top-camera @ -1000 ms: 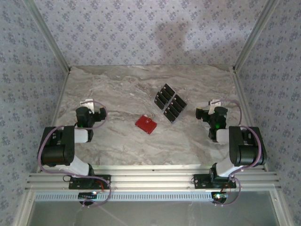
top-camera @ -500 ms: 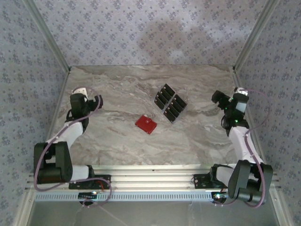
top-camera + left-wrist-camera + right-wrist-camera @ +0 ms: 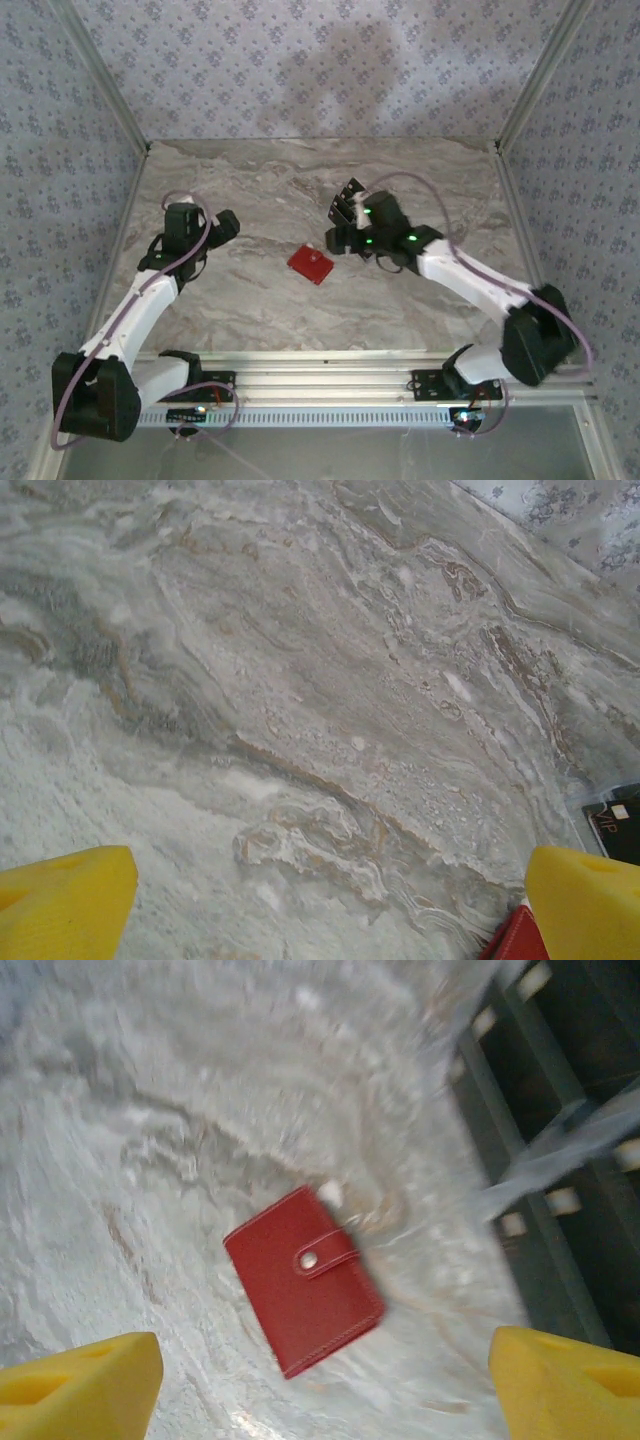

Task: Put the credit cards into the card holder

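The right claw (image 3: pixel 320 1385) is hovering wide open and empty, the snapped-shut card holder (image 3: pixel 305 1305) lying on the worktop (image 3: pixel 150 1110) just ahead of its fingertips and the credit cards (image 3: pixel 348 197) close beside the claw, so unfastening the holder probably comes next.

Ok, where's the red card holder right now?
In the top view, the card holder lies closed near the middle of the table, just near-left of the credit cards, with the right gripper close by.
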